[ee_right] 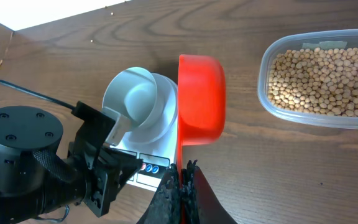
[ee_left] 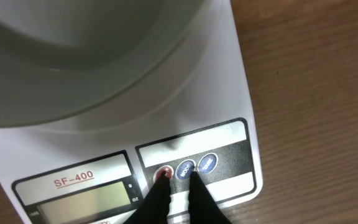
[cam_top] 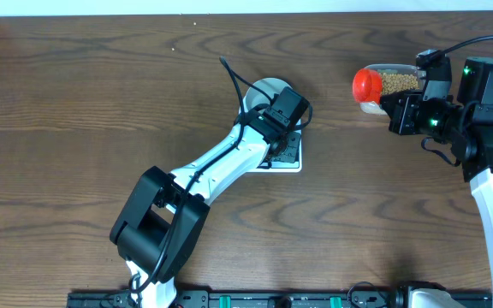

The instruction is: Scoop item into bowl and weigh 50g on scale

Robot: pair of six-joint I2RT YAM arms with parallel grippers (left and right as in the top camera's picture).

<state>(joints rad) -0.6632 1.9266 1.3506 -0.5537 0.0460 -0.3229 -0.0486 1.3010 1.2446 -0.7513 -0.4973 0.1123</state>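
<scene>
Lying loose in a clear tub well apart from the scale, the beans are looking light, hard and prone to rolling. I judge they are best lifted from beneath with the red scoop. The right end effector is pinching that scoop's handle beside the tub. The bowl is sitting on the scale. The left end effector, fingers drawn almost together and gripping nothing, is hovering at the scale's buttons.

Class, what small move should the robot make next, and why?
Probably press the red button with the left pincer: its tip sits at it, the scale shows a blank display and the bowl on it is empty, so zeroing should precede scooping.
</scene>
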